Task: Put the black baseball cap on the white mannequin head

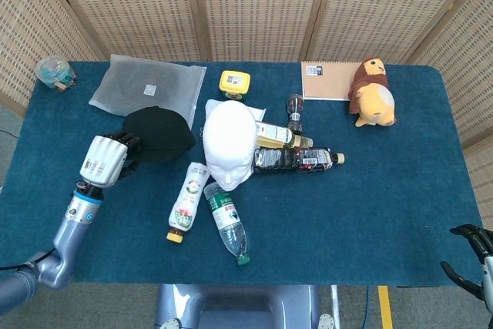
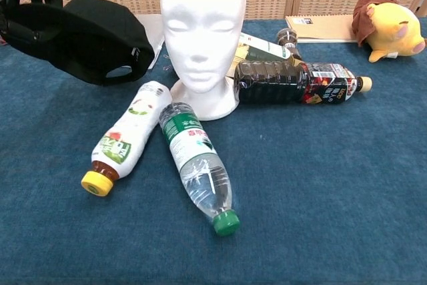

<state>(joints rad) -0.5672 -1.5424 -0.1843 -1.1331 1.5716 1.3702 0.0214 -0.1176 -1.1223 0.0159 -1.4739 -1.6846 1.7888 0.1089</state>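
**Now: cap lifted off the cloth, held left of the mannequin head**

The left hand (image 1: pixel 103 161) grasps the black baseball cap (image 1: pixel 158 134) by its left edge, fingers curled into the fabric. In the chest view the cap (image 2: pixel 87 39) hangs clear of the blue tabletop (image 1: pixel 370 206), tilted so its rear opening faces the camera. It sits just left of the white mannequin head (image 1: pixel 229 144), not touching it.

The mannequin head stands upright on its base, face toward the robot. In front of it lie 2 bottles: a white-labelled bottle with a yellow cap (image 2: pixel 122 140) and a clear bottle with a green cap (image 2: pixel 197 165), close beside each other near their bases and fanning apart toward the caps. To the head's right a dark bottle (image 2: pixel 293 82) lies on its side, with a yellowish bottle (image 1: pixel 275 136) behind it.

Along the far edge are a clear plastic bag (image 1: pixel 148 85), a small yellow-lidded tub, a spiral notebook (image 1: pixel 330 81) and a plush toy (image 1: pixel 373 102).

The right hand (image 1: pixel 468 260) shows only partly at the lower right corner of the head view; I cannot tell whether it is released or clenched.
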